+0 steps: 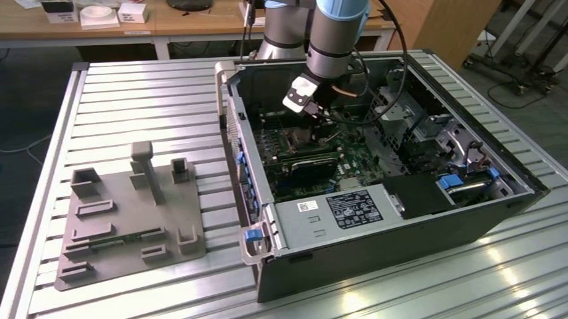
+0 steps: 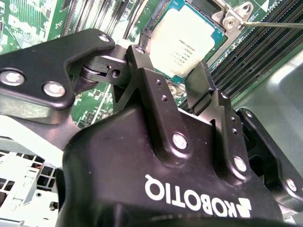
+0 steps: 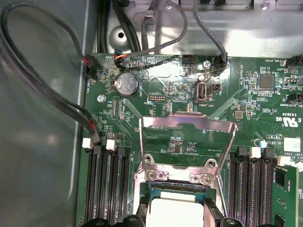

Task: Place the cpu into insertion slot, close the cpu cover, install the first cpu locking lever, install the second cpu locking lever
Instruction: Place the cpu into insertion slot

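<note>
Slatted metal table (image 1: 133,100), open computer case (image 1: 373,266) | cpu (image 2: 187,38) clasped by opposite edges in the gripper (image 2: 170,64), squarely at the insertion slot (image 3: 179,190) (cpu cover (image 3: 189,121) raised just beyond).

The cpu (image 2: 187,40) is faced in pale, matt silvery metal, the cpu cover (image 3: 188,142) is formed of thin, bright, reflective sheet metal, the circuit board (image 3: 246,109) is coated in glossy green, the gripper (image 2: 170,61) is finished in smooth satin black, and the table (image 1: 133,100) is built of ribbed, dull-silver metal.
</note>
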Robot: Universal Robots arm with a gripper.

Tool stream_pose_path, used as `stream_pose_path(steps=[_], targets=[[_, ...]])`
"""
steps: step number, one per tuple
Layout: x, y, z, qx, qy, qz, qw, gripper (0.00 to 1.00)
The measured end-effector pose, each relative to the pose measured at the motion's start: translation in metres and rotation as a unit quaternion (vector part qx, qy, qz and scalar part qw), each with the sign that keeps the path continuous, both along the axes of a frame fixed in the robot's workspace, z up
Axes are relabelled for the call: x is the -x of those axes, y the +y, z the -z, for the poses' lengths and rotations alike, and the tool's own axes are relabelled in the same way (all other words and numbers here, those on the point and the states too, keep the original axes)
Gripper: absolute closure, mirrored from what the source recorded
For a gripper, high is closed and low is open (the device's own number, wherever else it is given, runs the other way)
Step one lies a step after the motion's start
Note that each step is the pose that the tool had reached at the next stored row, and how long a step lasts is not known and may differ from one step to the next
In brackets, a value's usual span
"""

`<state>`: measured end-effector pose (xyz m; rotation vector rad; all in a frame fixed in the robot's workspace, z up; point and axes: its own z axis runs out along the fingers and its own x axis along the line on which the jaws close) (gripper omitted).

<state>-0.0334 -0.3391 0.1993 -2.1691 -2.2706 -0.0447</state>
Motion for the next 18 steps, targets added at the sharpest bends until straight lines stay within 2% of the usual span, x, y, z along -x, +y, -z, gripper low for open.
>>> stream_pose_path(steps=[18], targets=[[-0.0021,-0.0007,0.0000,-0.0001,0.0000,-0.007,1.0000,0.47]])
